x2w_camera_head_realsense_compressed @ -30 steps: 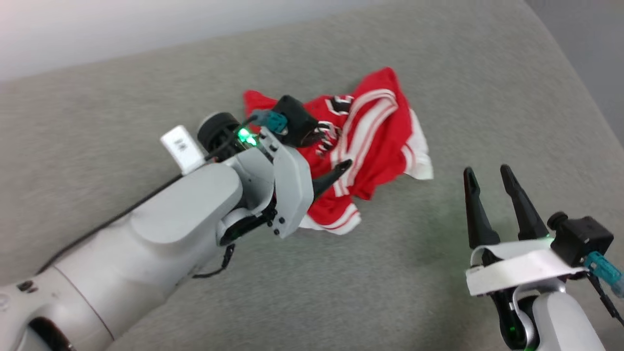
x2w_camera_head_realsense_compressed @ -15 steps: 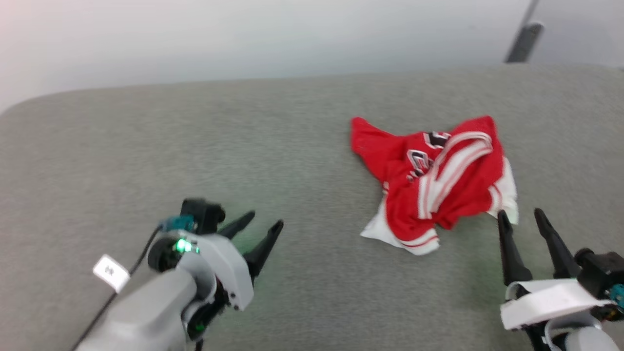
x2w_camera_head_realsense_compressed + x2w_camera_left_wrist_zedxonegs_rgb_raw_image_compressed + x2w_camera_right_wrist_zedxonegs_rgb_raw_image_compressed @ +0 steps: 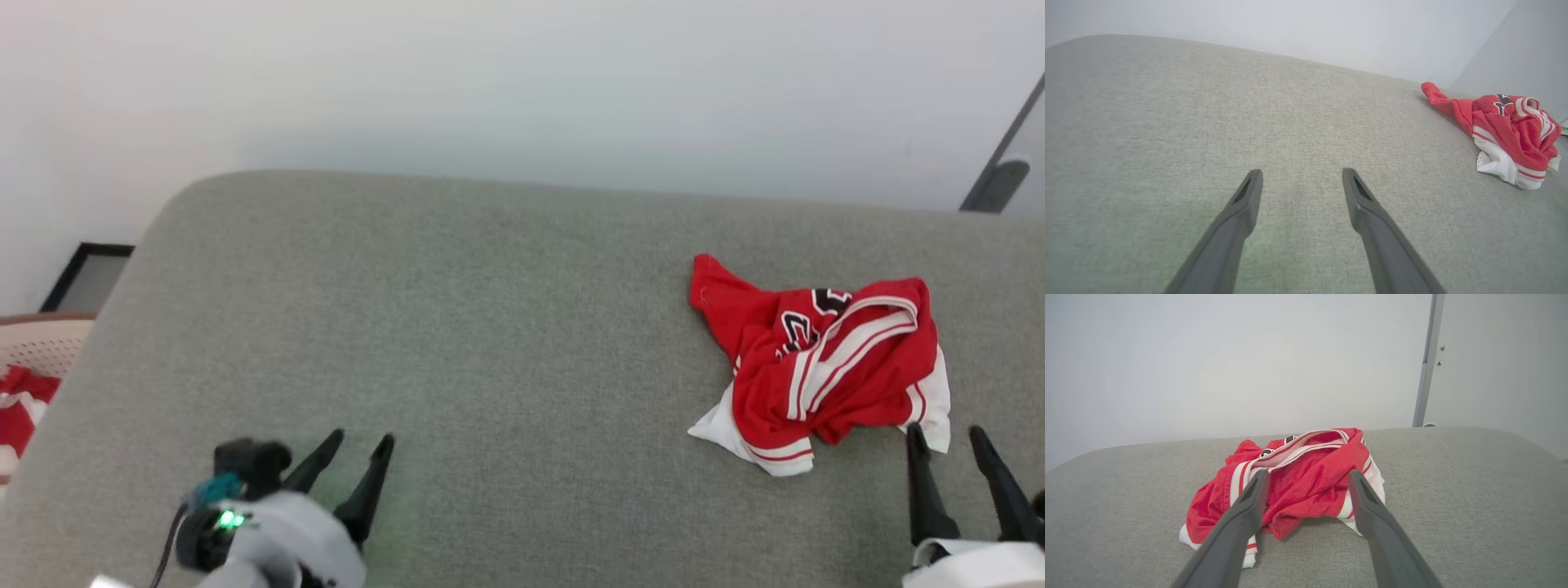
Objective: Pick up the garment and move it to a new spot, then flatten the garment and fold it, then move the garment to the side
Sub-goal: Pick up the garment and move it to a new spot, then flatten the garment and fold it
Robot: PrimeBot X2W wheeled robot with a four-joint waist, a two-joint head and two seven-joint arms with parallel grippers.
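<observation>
You've got the garment (image 3: 816, 367) crumpled on the right part of the grey cushion (image 3: 490, 327). The right gripper (image 3: 944, 430) is spread wide and empty at the cushion's near right, tips just beside the shirt's white hem. The left gripper (image 3: 361, 438) is also spread and empty over the cushion's near left. Past the cushion's left edge sit a pale basket (image 3: 45, 343) with red cloth (image 3: 16, 408) and a dark frame (image 3: 86, 278).

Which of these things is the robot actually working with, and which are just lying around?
Part of the job: the garment, crumpled on the grey surface; left gripper and right gripper, both open, empty.
Lying about: pale basket holding red-and-white cloth, at the left edge; dark frame near it.
</observation>
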